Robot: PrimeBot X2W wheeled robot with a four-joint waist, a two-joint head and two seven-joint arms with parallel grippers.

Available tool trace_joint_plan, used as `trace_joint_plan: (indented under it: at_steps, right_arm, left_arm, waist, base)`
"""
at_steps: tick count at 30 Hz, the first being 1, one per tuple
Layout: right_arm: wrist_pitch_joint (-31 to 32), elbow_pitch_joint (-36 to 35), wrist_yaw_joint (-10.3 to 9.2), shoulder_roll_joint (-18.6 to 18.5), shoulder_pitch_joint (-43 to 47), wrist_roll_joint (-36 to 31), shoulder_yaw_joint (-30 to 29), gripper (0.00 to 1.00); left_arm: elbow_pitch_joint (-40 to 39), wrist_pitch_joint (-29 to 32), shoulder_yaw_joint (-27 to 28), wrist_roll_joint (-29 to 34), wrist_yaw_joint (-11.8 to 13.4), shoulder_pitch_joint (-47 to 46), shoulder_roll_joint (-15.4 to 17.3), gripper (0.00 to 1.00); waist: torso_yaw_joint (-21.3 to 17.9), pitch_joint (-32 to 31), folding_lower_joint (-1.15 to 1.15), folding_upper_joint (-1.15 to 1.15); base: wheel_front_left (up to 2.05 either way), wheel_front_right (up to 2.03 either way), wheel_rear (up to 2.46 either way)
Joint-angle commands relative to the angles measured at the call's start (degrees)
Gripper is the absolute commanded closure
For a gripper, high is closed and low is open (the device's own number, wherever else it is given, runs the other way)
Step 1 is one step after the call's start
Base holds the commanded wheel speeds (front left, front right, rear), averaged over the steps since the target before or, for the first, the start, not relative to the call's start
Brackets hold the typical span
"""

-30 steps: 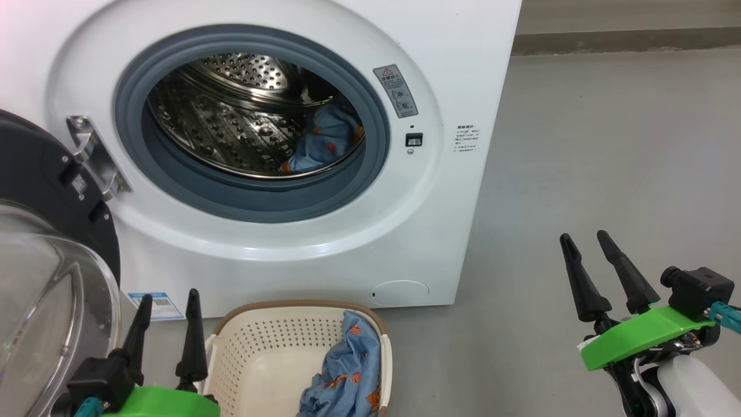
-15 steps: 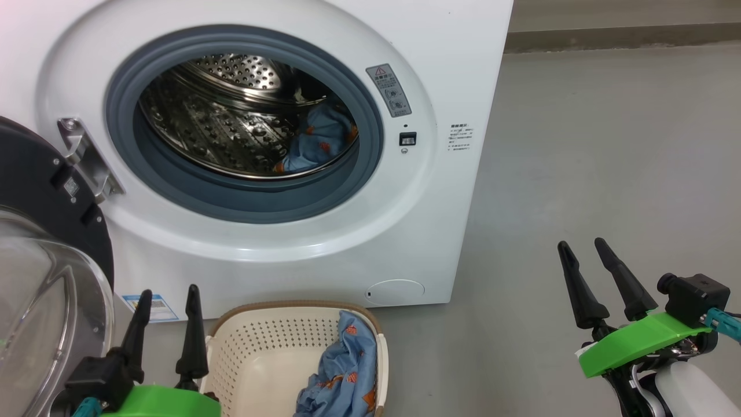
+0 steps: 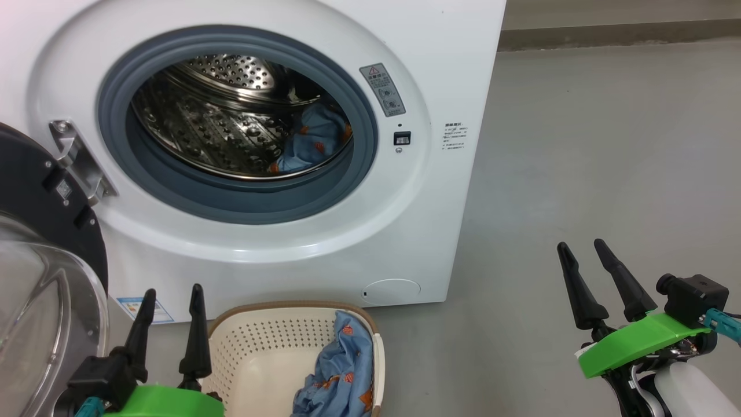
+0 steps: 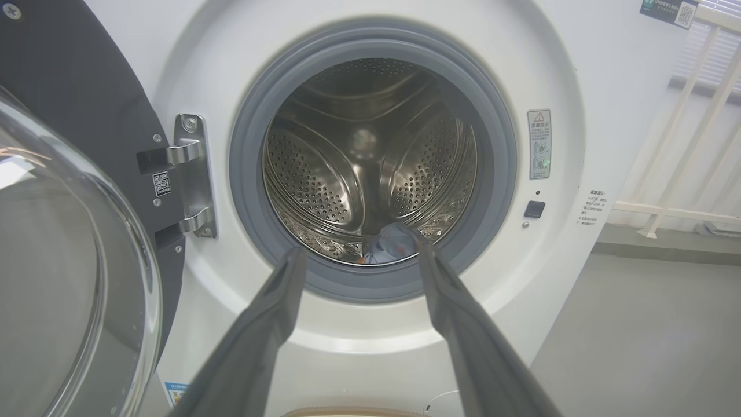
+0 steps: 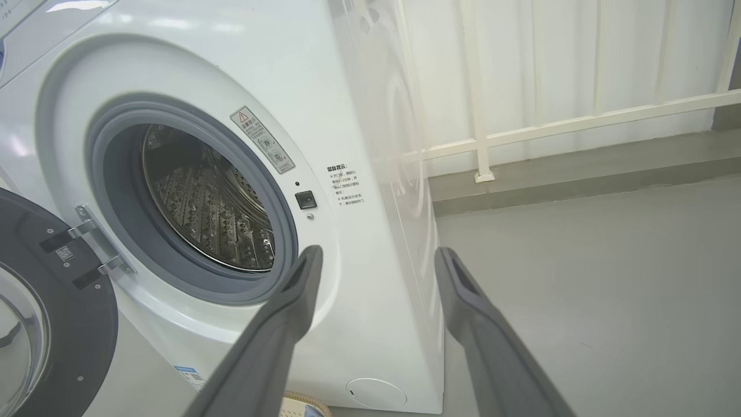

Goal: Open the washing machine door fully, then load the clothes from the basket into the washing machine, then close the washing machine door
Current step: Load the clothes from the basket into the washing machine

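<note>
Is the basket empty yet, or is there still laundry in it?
Not empty: a blue printed garment lies bunched at the right side of the basket. The basket's near end is cut off by the frame.

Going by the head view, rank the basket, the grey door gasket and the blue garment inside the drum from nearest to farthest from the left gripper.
1. basket, on the floor just right of the left gripper.
2. grey gasket, ringing the round opening above.
3. blue garment, deeper in, behind the gasket's right side.
</note>
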Motion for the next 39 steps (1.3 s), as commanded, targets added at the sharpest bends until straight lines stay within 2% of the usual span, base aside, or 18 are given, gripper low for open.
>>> trace_joint_plan:
  at_steps: [1, 12, 23, 39]
  right_arm:
    - [-0.5, -1.1, 0.32, -0.8, -1.4, -0.6, 0.7, 0.00]
    - [-0.5, -1.7, 0.32, -1.3, -1.9, -0.7, 0.6, 0.00]
    - [-0.5, -2.9, 0.32, -1.6, -3.5, -0.5, 0.1, 0.00]
    - [-0.5, -5.3, 0.32, -1.1, -7.5, -0.1, -0.9, 0.00]
  left_arm:
    - [-1.8, -0.3, 1.7, -0.5, 0.4, -0.5, 1.1, 0.00]
    - [-1.2, -0.3, 1.1, -0.9, 0.4, -0.6, 0.8, 0.00]
    - [4.8, 0.4, -1.2, -1.7, -0.9, -3.7, -0.2, 0.00]
    - [24.3, 2.8, -5.7, -1.3, -4.1, -16.2, 0.3, 0.00]
  waist:
    - [-0.1, 0.0, 0.00, 0.00]
    - [-0.9, 1.7, 0.00, 0.00]
    - [-3.5, 7.5, 0.00, 0.00]
    - [-6.6, 20.8, 0.00, 0.00]
  base:
    - [0.00, 0.00, 0.00]
    - [0.00, 0.00, 0.00]
    - [0.00, 0.00, 0.00]
    - [0.00, 0.00, 0.00]
